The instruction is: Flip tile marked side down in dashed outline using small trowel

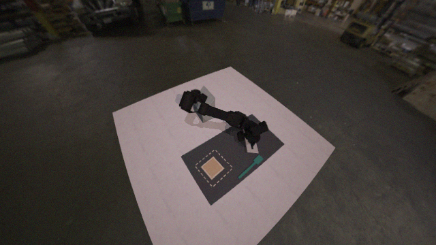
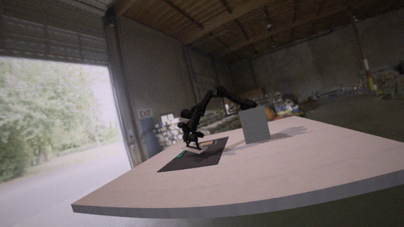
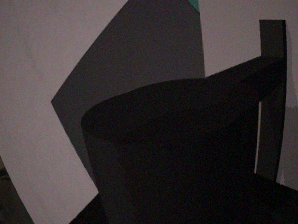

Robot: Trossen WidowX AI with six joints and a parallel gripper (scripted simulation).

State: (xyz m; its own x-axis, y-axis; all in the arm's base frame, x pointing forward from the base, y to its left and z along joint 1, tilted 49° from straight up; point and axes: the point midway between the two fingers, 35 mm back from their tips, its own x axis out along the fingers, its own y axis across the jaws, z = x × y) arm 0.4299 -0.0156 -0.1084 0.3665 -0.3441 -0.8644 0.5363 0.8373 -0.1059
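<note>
A tan tile lies flat inside the dashed outline on the dark mat. The teal trowel lies on the mat to the right of the outline, apart from my fingers. My gripper is low over the mat's far right part. It is shut on a pale flat block, whose corner is close to the trowel's wide end. One finger shows in the wrist view; the other is hidden by the gripper's body.
The mat lies on a pale table. A grey upright box stands by the arm's base, behind the mat. Beyond the table's edges is warehouse floor.
</note>
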